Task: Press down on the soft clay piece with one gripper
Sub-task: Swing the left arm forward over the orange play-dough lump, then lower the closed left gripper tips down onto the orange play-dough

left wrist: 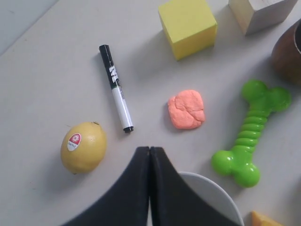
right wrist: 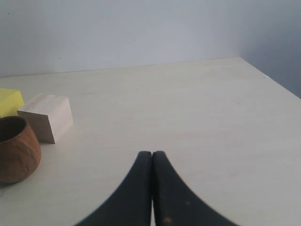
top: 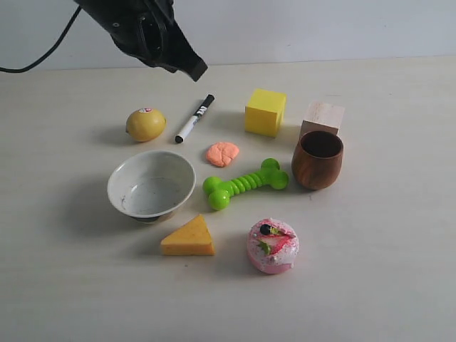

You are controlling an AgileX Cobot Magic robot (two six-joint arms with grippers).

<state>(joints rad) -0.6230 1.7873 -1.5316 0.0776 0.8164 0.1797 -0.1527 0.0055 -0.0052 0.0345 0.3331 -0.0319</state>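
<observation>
Left wrist view puts the soft clay piece (left wrist: pixel 186 109) ahead of your left gripper (left wrist: pixel 149 149), its jaws pressed together, near the middle of the table (left wrist: pixel 47 84); use that nearer arm.

The soft clay piece (top: pixel 223 153) lies uncovered, with a ring of bare desk (top: pixel 385 271) on every side of it. The nearest obstacles are the green bone toy (top: pixel 246 184) close in front, the marker (top: pixel 194 118) behind on the left and the yellow cube (top: pixel 265 111) behind on the right. The white bowl (top: pixel 151 184) stands near on the front left. The left end effector (top: pixel 197 70), fingers pressed together, hangs high over the marker's far end, touching nothing. The wooden cup (top: pixel 317 160) walls off the right side beyond the bone toy
</observation>
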